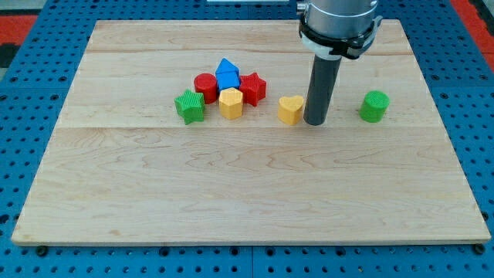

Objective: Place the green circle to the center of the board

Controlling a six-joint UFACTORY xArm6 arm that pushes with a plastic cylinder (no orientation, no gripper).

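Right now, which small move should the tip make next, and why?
Probably my tip should go around to the far right side of the green circle. It now stands left of the circle, touching or almost touching the yellow heart; the board's center lies to the left, so the push must come from the right.

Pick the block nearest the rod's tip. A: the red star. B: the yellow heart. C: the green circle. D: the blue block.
B: my tip stands just at the view's right of the yellow heart, while the green circle sits well apart, farther to the view's right.
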